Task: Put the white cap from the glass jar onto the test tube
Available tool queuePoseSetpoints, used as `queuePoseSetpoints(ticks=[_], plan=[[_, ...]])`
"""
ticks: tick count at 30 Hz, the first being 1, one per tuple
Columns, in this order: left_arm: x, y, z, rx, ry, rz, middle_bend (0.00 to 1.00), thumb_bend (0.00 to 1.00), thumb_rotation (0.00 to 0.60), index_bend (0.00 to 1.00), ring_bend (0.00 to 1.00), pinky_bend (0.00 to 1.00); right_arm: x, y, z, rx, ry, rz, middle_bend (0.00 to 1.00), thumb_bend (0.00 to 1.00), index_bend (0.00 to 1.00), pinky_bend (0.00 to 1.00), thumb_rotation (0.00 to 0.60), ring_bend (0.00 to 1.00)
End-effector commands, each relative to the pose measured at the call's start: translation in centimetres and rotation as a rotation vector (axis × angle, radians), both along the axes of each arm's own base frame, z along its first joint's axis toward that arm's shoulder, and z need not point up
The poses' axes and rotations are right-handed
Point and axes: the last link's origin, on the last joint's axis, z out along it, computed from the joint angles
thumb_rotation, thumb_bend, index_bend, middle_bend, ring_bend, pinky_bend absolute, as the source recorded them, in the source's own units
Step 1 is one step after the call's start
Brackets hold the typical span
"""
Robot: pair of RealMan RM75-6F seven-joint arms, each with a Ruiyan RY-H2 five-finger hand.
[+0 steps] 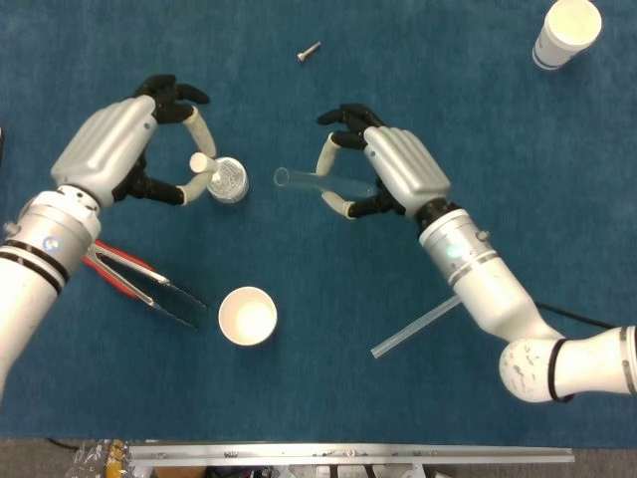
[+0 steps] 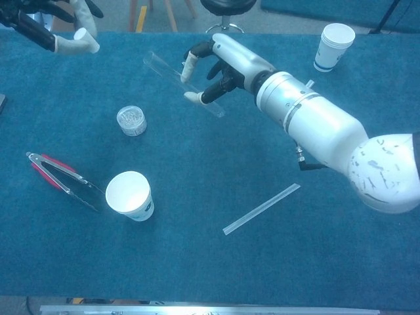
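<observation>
My left hand (image 1: 124,149) pinches the small white cap (image 1: 200,162) just above and left of the glass jar (image 1: 227,180), which stands on the blue table. The chest view has this hand (image 2: 49,23) at the top left edge with the cap (image 2: 82,34) at its fingertips. My right hand (image 1: 388,174) holds the clear test tube (image 1: 323,182) lying roughly level, its open end pointing left toward the cap. A gap remains between the tube's mouth and the cap. In the chest view the test tube (image 2: 184,84) is in the air, above and to the right of the jar (image 2: 131,120).
A white paper cup (image 1: 247,316) stands near the front, with red-handled tongs (image 1: 139,279) to its left. A clear rod (image 1: 428,319) lies under my right forearm. A screw (image 1: 309,51) lies at the back, and a second paper cup (image 1: 567,30) stands at the far right corner.
</observation>
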Motion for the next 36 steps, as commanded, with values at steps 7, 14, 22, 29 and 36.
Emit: queuePoseSetpoints(ticks=[7, 14, 22, 29, 36], plan=[[1.2, -0.1, -1.1, -0.032, -0.062, 0.023, 0.18, 0.32, 0.6, 0.51, 0.0, 0.02, 0.5, -0.1, -0.5, -0.01, -0.015, -0.012, 0.22, 0.26, 0.64, 0.29, 0.6, 0.09], [1.8, 0.2, -1.7, -0.033, -0.092, 0.031, 0.17, 0.32, 0.6, 0.51, 0.0, 0.02, 0.9, -0.1, -1.0, 0.0, -0.034, -0.024, 0.22, 0.26, 0.64, 0.29, 0.6, 0.09], [2.0, 0.5, -2.2, -0.025, -0.125, 0.052, 0.17, 0.32, 0.6, 0.51, 0.0, 0.02, 1.1, -0.1, -1.3, 0.008, -0.06, -0.041, 0.22, 0.26, 0.64, 0.29, 0.6, 0.09], [2.1, 0.5, -2.7, -0.026, -0.131, 0.053, 0.17, 0.32, 0.6, 0.51, 0.0, 0.02, 1.2, -0.1, -1.4, 0.011, -0.077, -0.052, 0.22, 0.26, 0.64, 0.29, 0.6, 0.09], [2.3, 0.3, -3.2, -0.037, -0.15, 0.058, 0.17, 0.32, 0.6, 0.51, 0.0, 0.02, 1.2, -0.3, -1.6, 0.01, -0.085, -0.062, 0.22, 0.26, 0.64, 0.29, 0.6, 0.09]])
